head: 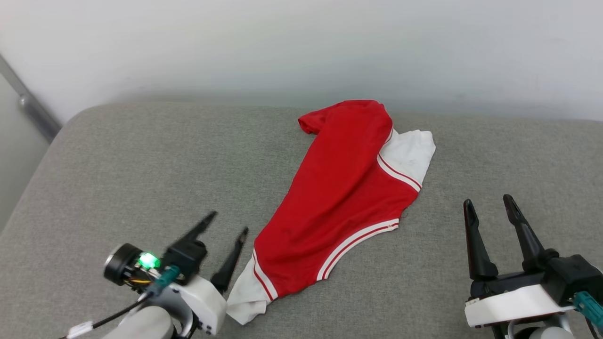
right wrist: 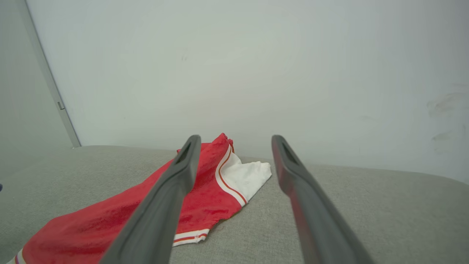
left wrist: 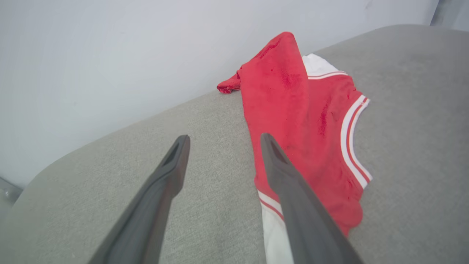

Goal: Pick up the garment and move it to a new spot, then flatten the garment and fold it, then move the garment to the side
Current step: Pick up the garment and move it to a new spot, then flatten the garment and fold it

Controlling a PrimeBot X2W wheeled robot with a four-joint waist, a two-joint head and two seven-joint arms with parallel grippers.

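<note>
- The garment (head: 334,197) lies bunched in a diagonal across the middle of the grey cushion (head: 141,160).
- The left gripper (head: 228,223), fingers apart and empty, is just beside its near white sleeve.
- The right gripper (head: 488,201), near right, is spread and empty.

Garment (head: 339,197) on cushion (head: 141,165), between left tool (head: 228,222) and right tool (head: 487,199); wall (head: 282,47) behind.

A: Was any writing legible anywhere?
B: None. The garment (head: 339,197) showed only plain red and white cloth; no letter, number, brand or label could be read on it.
</note>
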